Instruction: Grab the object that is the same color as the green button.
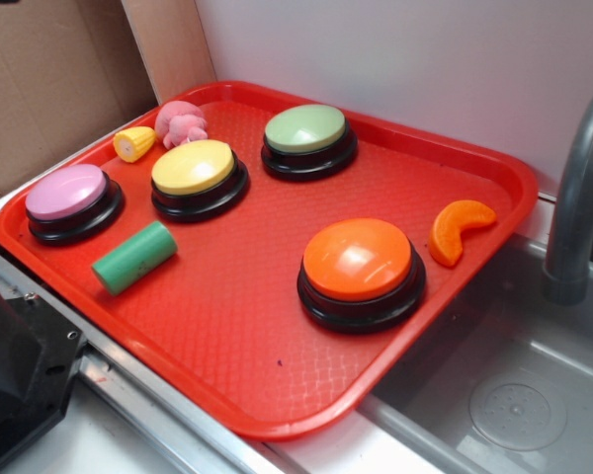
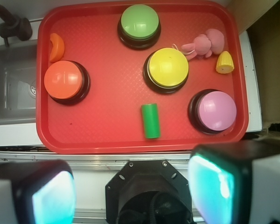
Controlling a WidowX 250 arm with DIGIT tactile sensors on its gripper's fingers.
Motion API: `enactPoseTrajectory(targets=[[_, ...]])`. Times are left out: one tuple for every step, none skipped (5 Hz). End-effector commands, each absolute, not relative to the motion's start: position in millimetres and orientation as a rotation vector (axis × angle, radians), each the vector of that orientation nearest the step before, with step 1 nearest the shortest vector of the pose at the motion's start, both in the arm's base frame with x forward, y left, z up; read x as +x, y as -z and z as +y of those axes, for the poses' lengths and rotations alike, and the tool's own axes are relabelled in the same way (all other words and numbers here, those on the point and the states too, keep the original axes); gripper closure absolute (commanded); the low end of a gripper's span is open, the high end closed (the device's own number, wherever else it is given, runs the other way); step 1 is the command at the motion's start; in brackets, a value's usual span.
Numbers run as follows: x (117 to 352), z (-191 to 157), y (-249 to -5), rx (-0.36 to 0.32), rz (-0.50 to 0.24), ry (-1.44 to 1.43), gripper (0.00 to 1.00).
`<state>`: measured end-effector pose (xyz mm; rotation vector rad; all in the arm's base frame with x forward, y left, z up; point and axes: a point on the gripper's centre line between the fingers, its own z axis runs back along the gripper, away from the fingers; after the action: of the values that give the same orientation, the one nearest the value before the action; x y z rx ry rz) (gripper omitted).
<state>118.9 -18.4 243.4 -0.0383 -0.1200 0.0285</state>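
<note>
Red plastic tray (image 1: 395, 336) with a fine pebbled texture and a raised, rounded rim, beside a grey metal sink (image 1: 534, 395). On it, four glossy dome buttons on round black bases: pale green (image 1: 305, 129) at the back, yellow (image 1: 194, 167), pink (image 1: 66, 193), orange (image 1: 357, 260). Smooth matte green cylinder (image 1: 134, 257) lying on its side in front of the yellow and pink domes, touching neither. Also a curved orange wedge (image 1: 459, 230), a fuzzy pink plush (image 1: 181, 122), a small ribbed yellow corn piece (image 1: 134, 144). Gripper (image 2: 130, 196) outside the tray's near edge, blurred pads (image 2: 210, 186) spread wide, holding nothing.
</note>
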Motion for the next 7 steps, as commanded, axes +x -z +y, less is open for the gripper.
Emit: enactPoseTrajectory(targets=[[119,-18,-243,-0.038,-0.120,-0.028,0.00],[127,-15,-219,0.015,-0.188,-0.051,0.00],[136,-14,-183,0.090,-0.185,-0.141,0.00],[146,-14,-144,0.097,-0.180,-0.153,0.00],[149,-14,-109,0.112,-0.154,-0.186,0.00],[145,-9,-82,0.114,-0.162,-0.181,0.00],[142,1,-62,0.154,-0.167,-0.183,0.00]])
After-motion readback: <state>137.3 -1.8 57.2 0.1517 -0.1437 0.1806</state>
